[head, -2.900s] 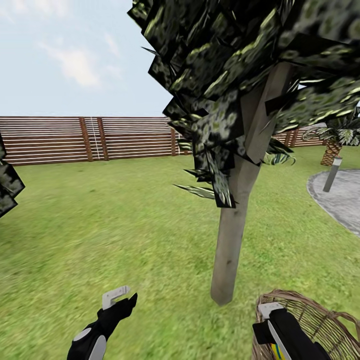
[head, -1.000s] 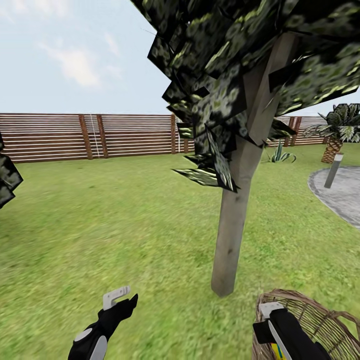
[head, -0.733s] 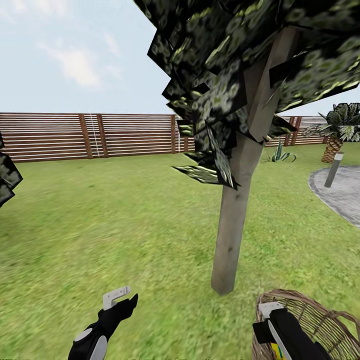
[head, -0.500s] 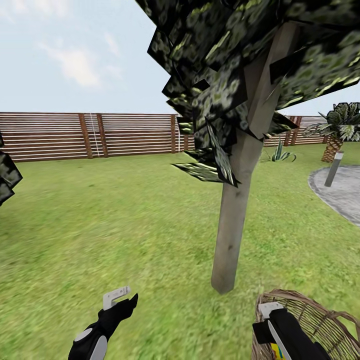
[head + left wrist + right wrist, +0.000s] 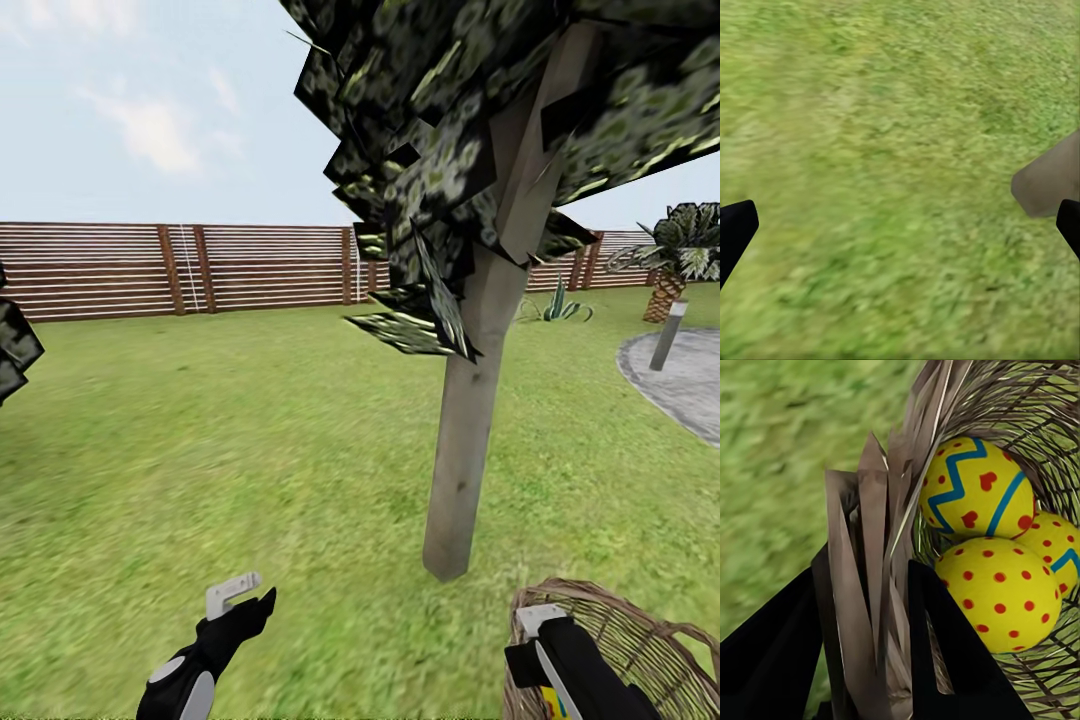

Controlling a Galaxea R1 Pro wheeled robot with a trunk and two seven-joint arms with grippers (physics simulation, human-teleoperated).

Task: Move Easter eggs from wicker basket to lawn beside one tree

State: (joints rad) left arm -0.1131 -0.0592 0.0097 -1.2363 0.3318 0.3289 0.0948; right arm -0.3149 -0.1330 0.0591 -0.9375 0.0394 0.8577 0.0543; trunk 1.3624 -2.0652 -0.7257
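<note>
The tree (image 5: 465, 450) rises from the lawn (image 5: 250, 420) just ahead, its pale trunk under dark leaf cards. The wicker basket (image 5: 640, 640) is at the lower right, close to the trunk's foot. My right gripper (image 5: 537, 625) is shut on its rim. In the right wrist view the black fingers (image 5: 945, 652) of this gripper (image 5: 870, 577) clamp the woven wall (image 5: 1020, 397). Inside lie three Easter eggs: a zigzag one (image 5: 975, 487), a dotted one (image 5: 994, 592) and a partly hidden one (image 5: 1057, 547). My left gripper (image 5: 250, 597) hangs open over bare grass (image 5: 885, 150), left of the trunk base (image 5: 1050, 184).
A brown slatted fence (image 5: 200, 270) bounds the far side of the garden. Grey paving (image 5: 680, 385) with a short post (image 5: 665, 335) lies at the right, and a palm (image 5: 670, 270) and a spiky plant (image 5: 555, 305) stand beyond. Foliage of another tree (image 5: 10, 350) pokes in at the left edge.
The whole view has drifted slightly, so the trunk's foot sits a little higher in the picture. Both arms and the basket keep their places in the view.
</note>
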